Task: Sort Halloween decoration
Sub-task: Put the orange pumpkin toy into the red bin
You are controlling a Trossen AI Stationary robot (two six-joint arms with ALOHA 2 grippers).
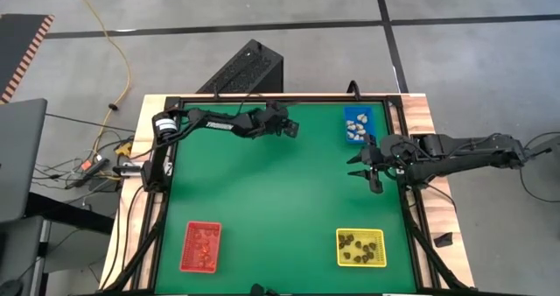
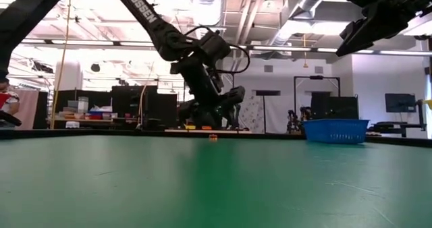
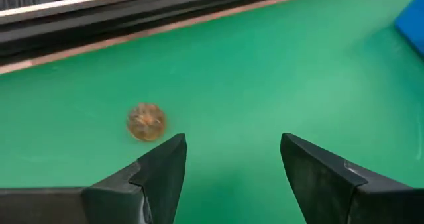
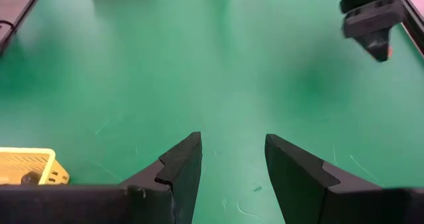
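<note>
One small orange-brown trinket (image 3: pixel 146 121) of the Halloween decoration lies on the green mat near the table's far edge; it is also visible in the low view (image 2: pixel 213 137). My left gripper (image 3: pixel 232 159) (image 1: pixel 291 128) hovers open just short of it. The trinket sits ahead of one fingertip, outside the gap. My right gripper (image 4: pixel 232 159) (image 1: pixel 366 166) hangs open over the mat's right side with nothing between its fingers. Whitish trinkets lie in the blue tray (image 1: pixel 357 112), reddish ones in the red tray (image 1: pixel 201 230), dark ones in the yellow tray (image 1: pixel 360 235).
The table's raised black frame (image 3: pixel 132 18) runs close behind the orange trinket. The blue tray (image 2: pixel 335 130) stands at the far right, the red tray at the near left, the yellow tray (image 4: pixel 26 159) at the near right. The middle of the green mat (image 1: pixel 280 200) lies bare.
</note>
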